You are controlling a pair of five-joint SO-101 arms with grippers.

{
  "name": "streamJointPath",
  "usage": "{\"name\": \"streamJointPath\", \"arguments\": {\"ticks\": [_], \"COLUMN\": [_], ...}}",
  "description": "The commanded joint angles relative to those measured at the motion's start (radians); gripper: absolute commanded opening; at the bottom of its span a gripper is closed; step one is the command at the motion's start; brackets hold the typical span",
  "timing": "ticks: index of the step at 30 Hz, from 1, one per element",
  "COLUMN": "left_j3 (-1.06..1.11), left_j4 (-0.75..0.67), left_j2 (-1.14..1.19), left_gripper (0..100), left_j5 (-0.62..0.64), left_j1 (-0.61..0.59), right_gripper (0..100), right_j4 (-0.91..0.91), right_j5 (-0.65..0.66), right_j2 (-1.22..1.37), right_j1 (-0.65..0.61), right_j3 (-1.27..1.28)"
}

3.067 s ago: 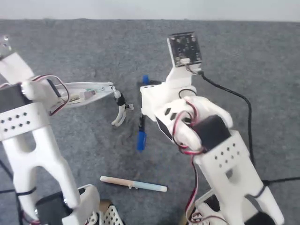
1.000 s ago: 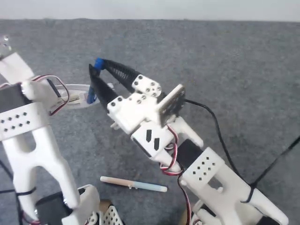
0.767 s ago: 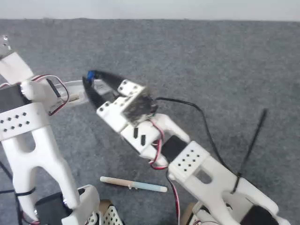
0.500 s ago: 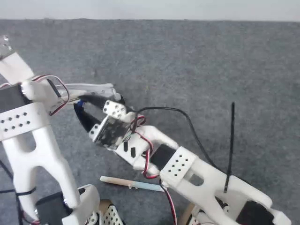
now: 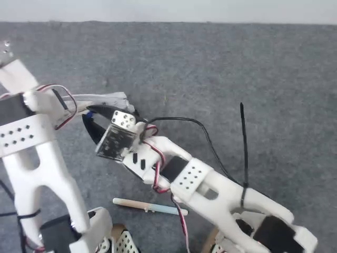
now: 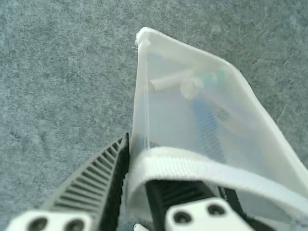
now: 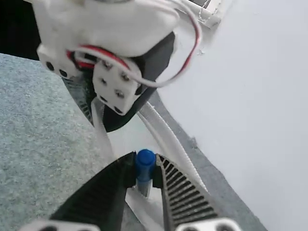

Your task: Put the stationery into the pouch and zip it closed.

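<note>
Mid-drop: my right hand (image 7: 145, 179) is clamped on the blue marker (image 7: 145, 161), right at the mouth of the pouch (image 6: 202, 120), which my left hand (image 6: 138, 168) pinches by the rim. Next, I reckon: line up, let go inside. Left wrist view shows stuff already in there; high view shows a pale pen (image 5: 150, 206) on the desk (image 5: 237, 68).

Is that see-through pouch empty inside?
No, through the clear wall of the pouch several things show inside, among them a white piece and a blue piece.
</note>
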Motion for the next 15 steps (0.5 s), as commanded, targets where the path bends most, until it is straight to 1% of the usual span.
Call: {"name": "streamJointPath", "arguments": {"ticks": [1, 6, 8, 10, 12, 15], "left_j3": [0.001, 0.015, 0.018, 0.018, 0.018, 0.018], "left_j4": [-0.031, -0.041, -0.048, -0.049, -0.049, -0.049], "left_j2": [-0.006, -0.006, -0.006, -0.006, -0.006, -0.006], "left_gripper": [1, 1, 1, 1, 1, 1], "left_j5": [0.012, 0.012, 0.012, 0.012, 0.012, 0.012], "left_j1": [0.002, 0.003, 0.003, 0.003, 0.003, 0.003], "right_gripper": [0.6, 1.0, 5.2, 11.8, 16.9, 19.6], "right_j4": [0.008, 0.008, 0.008, 0.019, 0.087, 0.223], "right_j5": [0.014, 0.014, 0.012, -0.035, -0.104, -0.178], "right_j2": [0.136, 0.197, 0.196, 0.182, 0.154, 0.079], "right_j1": [0.056, 0.077, 0.077, 0.079, 0.081, 0.081], "right_j3": [-0.041, -0.080, -0.080, -0.078, -0.083, -0.109]}}
